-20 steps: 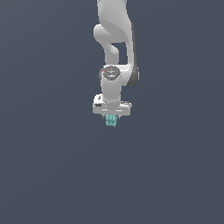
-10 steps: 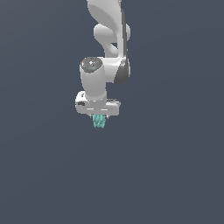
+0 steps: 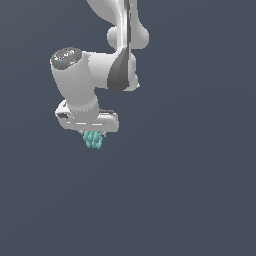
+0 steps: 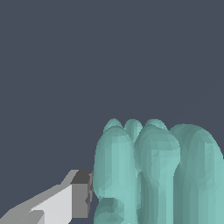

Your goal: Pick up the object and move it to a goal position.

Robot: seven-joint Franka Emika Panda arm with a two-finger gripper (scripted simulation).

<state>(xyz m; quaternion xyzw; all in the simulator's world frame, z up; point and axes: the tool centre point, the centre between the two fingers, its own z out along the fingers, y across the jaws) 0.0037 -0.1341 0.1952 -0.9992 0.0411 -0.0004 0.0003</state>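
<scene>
Gripper [image 3: 93, 136] of the white Panda arm [image 3: 95, 75] clamps a small teal object [image 3: 93, 139], which hangs beneath the hand against a flat blue-grey backdrop, clear of any surface that can be seen. From its look, the object is a rigid cluster of rounded lobes, probably light, since it is narrower than the hand that carries it; its smooth, bulging faces could let it slip or twist, so the surest hold appears to be across its narrow width, with the pads seated on opposite lobes rather than in the grooves. Only the exterior view shows the whole arrangement: the arm bent overhead, the hand tilted, the object poking out below it. Close up, the wrist view shows what that view cannot: one grey fingertip [image 4: 81, 194] pressed against the object's [image 4: 153, 175] side lobe. The opposite finger is out of frame, and no goal marker appears in either view.
</scene>
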